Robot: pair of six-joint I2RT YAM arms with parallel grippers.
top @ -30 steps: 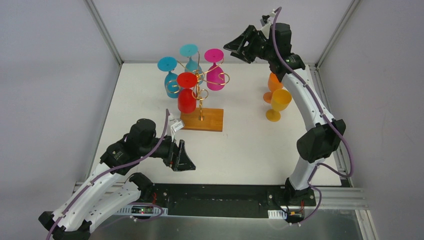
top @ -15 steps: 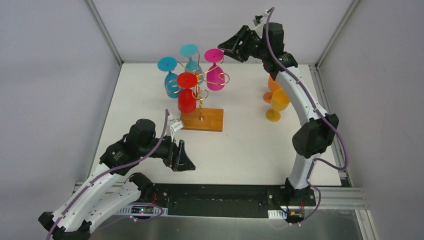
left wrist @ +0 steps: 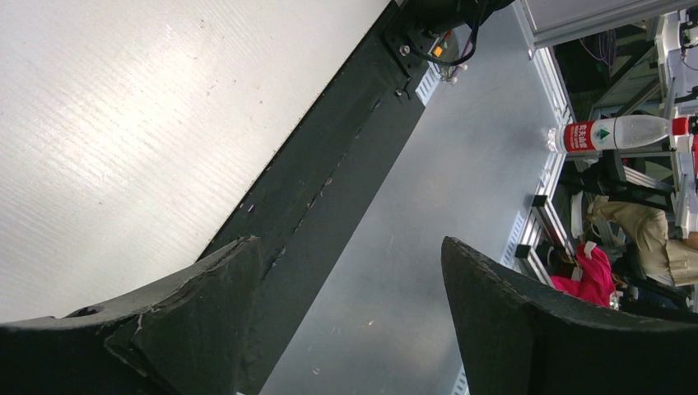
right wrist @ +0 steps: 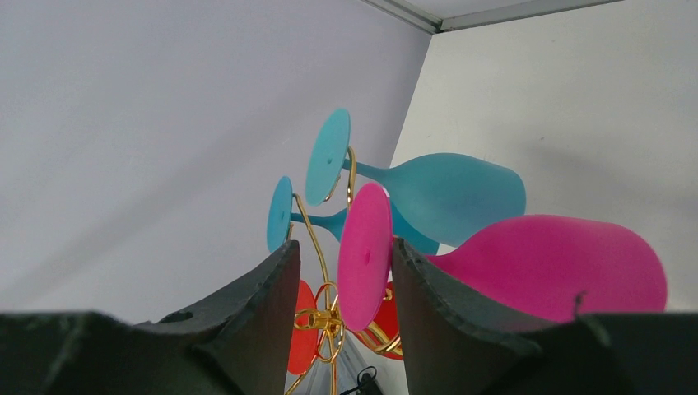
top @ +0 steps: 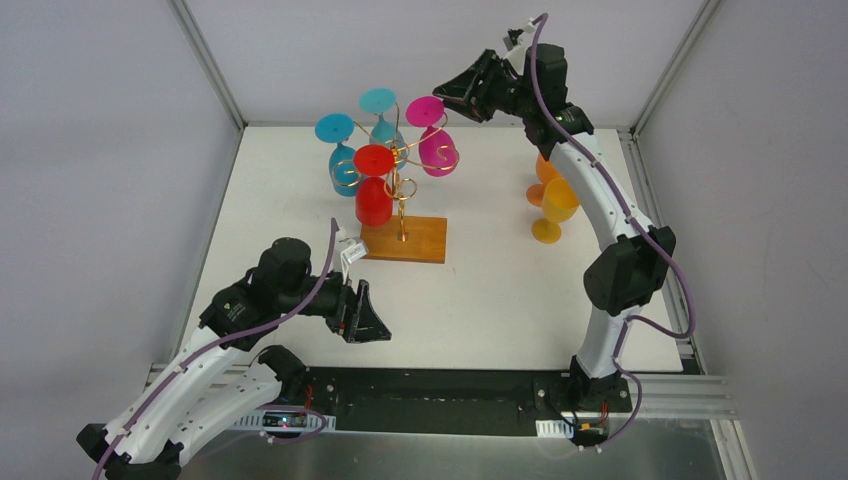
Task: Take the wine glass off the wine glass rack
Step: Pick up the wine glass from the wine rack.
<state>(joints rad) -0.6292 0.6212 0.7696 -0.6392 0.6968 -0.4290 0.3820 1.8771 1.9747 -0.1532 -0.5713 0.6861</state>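
Though beside teal glasses [right wrist: 449, 193], magenta glass [right wrist: 543, 267] between fingers [right wrist: 247, 321]

Rack mid-table, spare glasses off right.
The wine glass rack [top: 403, 240] stands on the table [top: 480, 290]; two glasses [top: 556, 205] stand right of it; the right gripper [top: 441, 100] flanks a hanging wine glass [top: 438, 150] foot; the left gripper [top: 366, 316] sits front-left.
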